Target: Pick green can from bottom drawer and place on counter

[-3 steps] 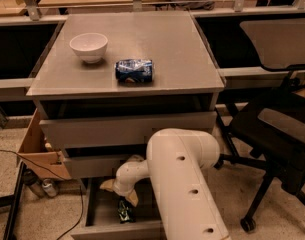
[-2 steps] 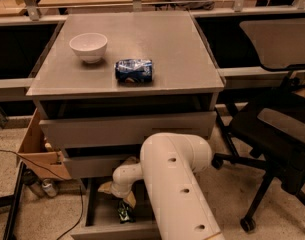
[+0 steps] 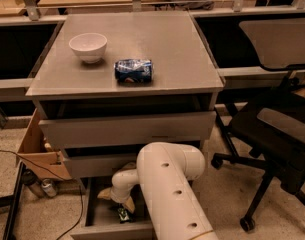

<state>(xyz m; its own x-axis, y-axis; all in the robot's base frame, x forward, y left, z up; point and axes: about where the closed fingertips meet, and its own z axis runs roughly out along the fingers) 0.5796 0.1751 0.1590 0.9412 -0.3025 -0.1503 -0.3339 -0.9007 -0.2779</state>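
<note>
The grey drawer cabinet has its bottom drawer [image 3: 94, 216] pulled open. Inside the tray, a small dark green can [image 3: 123, 214] with shiny marks lies near the front. My white arm reaches down into the drawer. My gripper [image 3: 117, 200] sits just above and left of the green can, with both open fingers in view. The counter [image 3: 157, 54] is the flat grey top of the cabinet.
A white bowl [image 3: 88, 47] and a blue and silver can [image 3: 134, 70] lying on its side rest on the counter. A cardboard box [image 3: 37, 149] stands left of the cabinet. A black office chair [image 3: 272, 134] stands at the right. Bottles [image 3: 39, 186] lie on the floor.
My arm has shifted left and lowered toward the drawer; the gripper stays over the green can. The can has not moved.
</note>
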